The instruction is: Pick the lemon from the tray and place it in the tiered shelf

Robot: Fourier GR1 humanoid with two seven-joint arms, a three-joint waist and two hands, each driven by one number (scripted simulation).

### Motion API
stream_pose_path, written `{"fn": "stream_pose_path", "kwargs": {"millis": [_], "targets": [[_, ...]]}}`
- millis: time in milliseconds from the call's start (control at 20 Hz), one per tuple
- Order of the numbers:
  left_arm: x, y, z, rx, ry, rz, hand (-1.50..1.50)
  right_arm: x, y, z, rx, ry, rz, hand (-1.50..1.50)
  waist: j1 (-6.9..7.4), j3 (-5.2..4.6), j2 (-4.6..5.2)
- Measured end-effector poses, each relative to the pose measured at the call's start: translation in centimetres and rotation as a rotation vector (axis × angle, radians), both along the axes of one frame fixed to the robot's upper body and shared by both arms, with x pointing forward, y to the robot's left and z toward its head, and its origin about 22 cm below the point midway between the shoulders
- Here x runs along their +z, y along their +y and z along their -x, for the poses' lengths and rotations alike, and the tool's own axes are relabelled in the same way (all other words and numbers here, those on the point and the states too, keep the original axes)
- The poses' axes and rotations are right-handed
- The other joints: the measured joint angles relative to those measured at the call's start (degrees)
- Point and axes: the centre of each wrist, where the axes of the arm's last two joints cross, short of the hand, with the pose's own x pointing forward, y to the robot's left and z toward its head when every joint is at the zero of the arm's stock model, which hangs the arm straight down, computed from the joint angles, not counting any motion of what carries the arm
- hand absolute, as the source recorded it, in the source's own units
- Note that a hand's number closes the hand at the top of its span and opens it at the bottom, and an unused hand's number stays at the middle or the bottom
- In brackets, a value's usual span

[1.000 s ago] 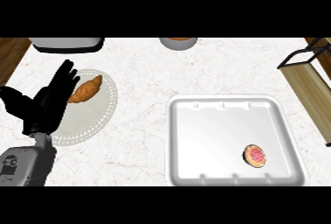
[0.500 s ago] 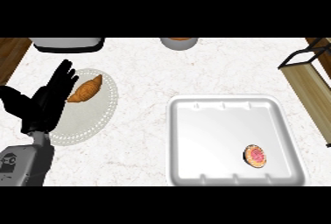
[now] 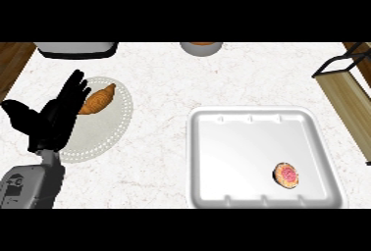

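On tray, lemon unmoved; left hand unchanged, resting open.

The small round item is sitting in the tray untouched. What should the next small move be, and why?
Probably bring the right robot hand into view above the round item in the white tray: nothing holds it, and the left robot hand rests open over the plate.
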Motion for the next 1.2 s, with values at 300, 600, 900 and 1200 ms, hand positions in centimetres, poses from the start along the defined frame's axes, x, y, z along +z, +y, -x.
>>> {"fn": "stream_pose_path", "kwargs": {"millis": [300, 600, 900, 1200], "targets": [[0.9, 0.0, -0.6, -0.007, -0.003, 0.001, 0.0, -2.0, -2.6, -0.7, -0.137, -0.011, -0.034, -1.5, 0.24, 0.03, 0.09], [1.1, -0.3, -0.9, -0.003, -0.003, 0.0, 0.0, -3.2, -4.7, -2.0, -0.177, -0.146, -0.021, -1.5, 0.34, 0.04, 0.13], [1.0, -0.4, -0.1, -0.005, -0.004, 0.003, 0.0, -1.8, -7.9, -0.6, -0.167, -0.235, -0.034, -1.5, 0.24, 0.03, 0.03], [0.8, -0.1, -0.1, 0.007, -0.004, 0.003, 0.0, -0.1, -11.2, 2.4, -0.075, -0.159, -0.195, -1.5, -0.26, 0.02, -0.04]]}}
